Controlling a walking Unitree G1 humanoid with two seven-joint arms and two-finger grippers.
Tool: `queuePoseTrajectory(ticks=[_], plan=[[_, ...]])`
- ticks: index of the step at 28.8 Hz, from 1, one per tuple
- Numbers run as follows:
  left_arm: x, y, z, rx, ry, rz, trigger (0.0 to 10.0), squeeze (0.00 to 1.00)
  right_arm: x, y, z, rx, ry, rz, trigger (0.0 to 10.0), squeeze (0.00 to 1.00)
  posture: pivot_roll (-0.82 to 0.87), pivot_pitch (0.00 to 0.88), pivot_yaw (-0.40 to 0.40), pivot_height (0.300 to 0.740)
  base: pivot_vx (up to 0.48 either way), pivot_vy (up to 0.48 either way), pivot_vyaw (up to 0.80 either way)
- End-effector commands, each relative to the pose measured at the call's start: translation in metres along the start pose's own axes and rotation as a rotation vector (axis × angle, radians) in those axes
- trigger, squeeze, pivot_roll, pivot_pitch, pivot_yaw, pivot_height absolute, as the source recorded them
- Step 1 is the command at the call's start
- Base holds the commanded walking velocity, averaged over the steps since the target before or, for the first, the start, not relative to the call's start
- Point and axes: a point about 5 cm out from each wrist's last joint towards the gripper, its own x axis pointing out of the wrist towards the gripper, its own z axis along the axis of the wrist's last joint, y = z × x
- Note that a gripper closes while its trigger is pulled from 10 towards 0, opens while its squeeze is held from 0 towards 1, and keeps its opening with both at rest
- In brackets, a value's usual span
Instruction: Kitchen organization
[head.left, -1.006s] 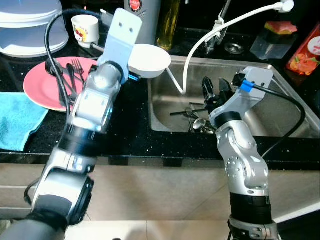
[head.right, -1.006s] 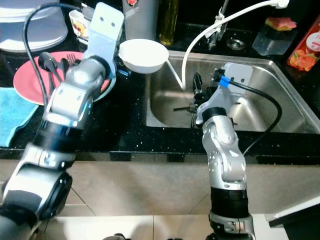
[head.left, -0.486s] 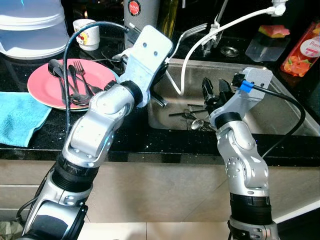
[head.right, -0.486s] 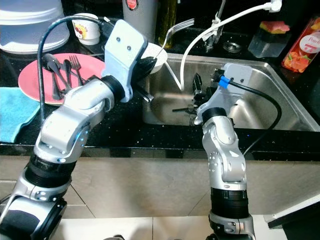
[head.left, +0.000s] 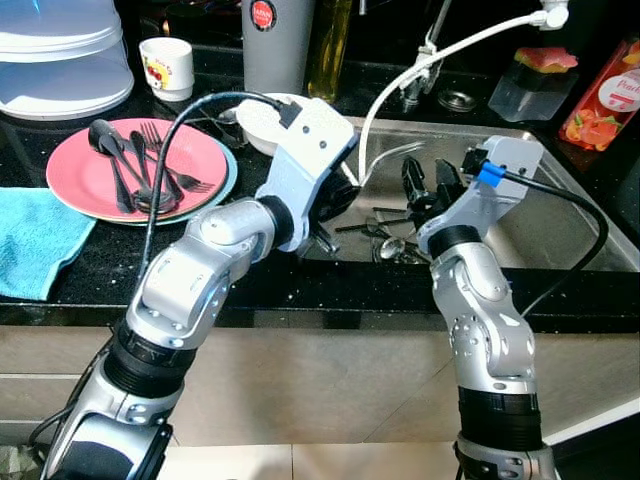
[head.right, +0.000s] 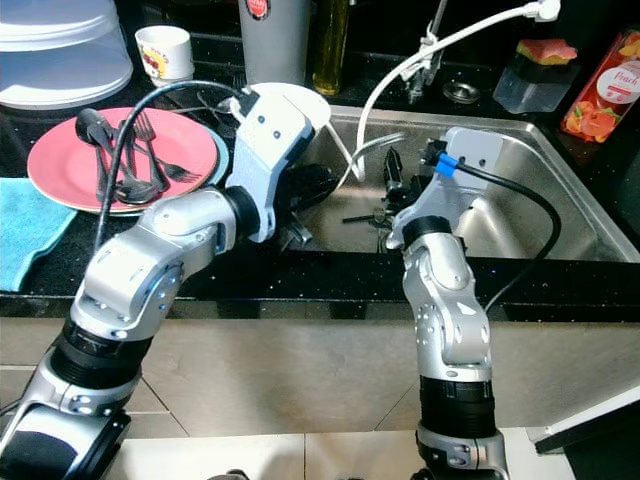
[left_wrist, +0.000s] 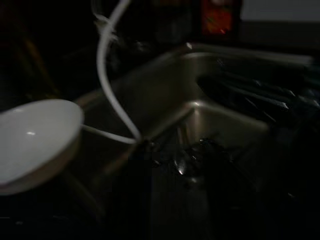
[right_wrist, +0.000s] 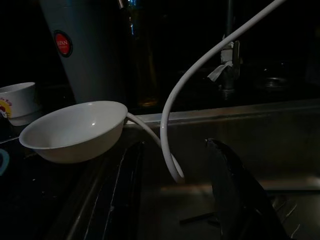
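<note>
Now that the white bowl (head.left: 262, 122) sits on the table at the sink's (head.left: 560, 215) ten o'clock corner, the left tool (head.left: 330, 205) dips toward the cutlery (head.left: 385, 240); whether it is apart or together cannot be told, and the right tool (head.left: 428, 180) waits apart.

I'm looking at a home kitchen: black speckled countertop (head.left: 100, 262) with an inset stainless sink (head.left: 560, 215), tap with white hose (head.left: 450, 45), pink plate (head.left: 75, 170) holding cutlery, a mug (head.left: 166, 65), tiled floor below.

Left gripper (head.left: 335, 205) fingers behind its wrist.
</note>
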Motion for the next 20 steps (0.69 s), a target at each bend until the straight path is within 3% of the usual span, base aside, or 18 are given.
queuePoseTrajectory(ticks=[1,2,7,10,12,20], plan=[[0.002,-0.001,0.006,0.011,-0.023,0.007,10.0,1.0,-0.003,-0.001,0.002,0.005,-0.012,-0.006,10.0,0.0,0.19,0.064,-0.081,0.74,0.0,0.0,0.0],[0.002,-0.001,0.007,0.015,-0.019,0.013,10.0,0.0,-0.003,-0.001,0.002,0.005,-0.012,-0.007,10.0,0.0,0.19,0.065,-0.08,0.74,0.0,0.0,0.0],[0.004,-0.001,0.007,0.013,0.011,0.039,10.0,0.0,-0.004,-0.001,0.003,0.008,-0.014,-0.01,10.0,0.0,0.18,0.069,-0.079,0.74,0.0,0.0,0.0],[0.006,-0.001,0.006,0.057,0.047,0.069,10.0,0.0,-0.004,0.0,0.002,0.011,-0.013,-0.01,10.0,0.0,0.18,0.073,-0.079,0.74,0.0,0.0,0.0],[0.007,0.001,0.007,0.102,0.05,0.158,10.0,0.0,-0.005,0.003,0.001,0.018,-0.012,-0.007,10.0,0.0,0.18,0.076,-0.08,0.74,0.0,0.0,0.0],[0.008,0.016,-0.001,0.133,0.123,0.245,10.0,0.0,-0.005,0.004,-0.001,0.026,-0.007,-0.007,10.0,0.0,0.19,0.085,-0.088,0.74,0.0,0.0,0.0]])
